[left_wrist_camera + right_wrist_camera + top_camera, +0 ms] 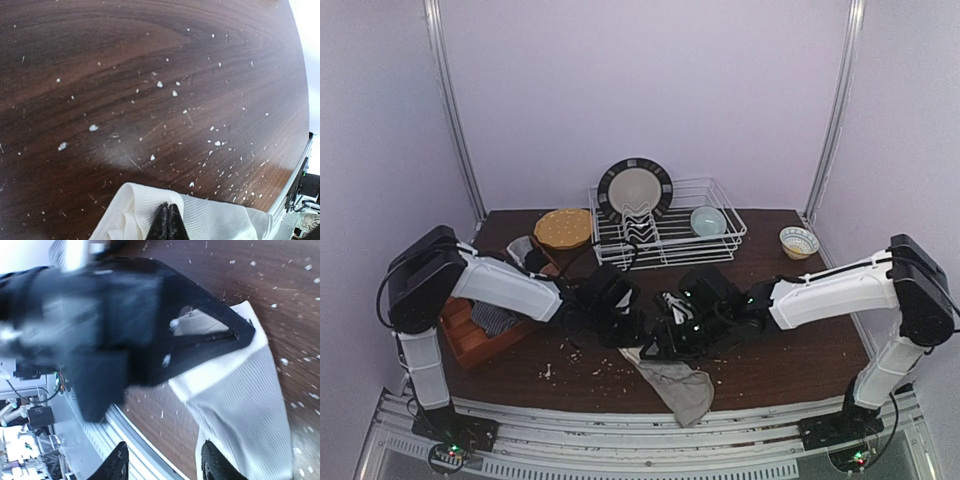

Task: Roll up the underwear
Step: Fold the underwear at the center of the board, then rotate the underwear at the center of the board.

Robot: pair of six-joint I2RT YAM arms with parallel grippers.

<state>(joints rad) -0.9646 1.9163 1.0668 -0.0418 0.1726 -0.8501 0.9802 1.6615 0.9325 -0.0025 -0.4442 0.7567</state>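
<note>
Left fingers (162,226) pinch grey-beige underwear (215,220); right fingers (218,468) spread, seemingly touching it.

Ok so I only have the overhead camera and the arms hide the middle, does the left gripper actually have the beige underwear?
Observer: Yes. Its wrist camera shows the left gripper shut on a folded edge of the beige underwear.
Operator: And the right one?
Observer: The right gripper is open, nothing between its jaws.
Operator: Is it over the cloth?
Observer: One finger overlaps it, near the table's front edge; contact I can't tell.
</note>
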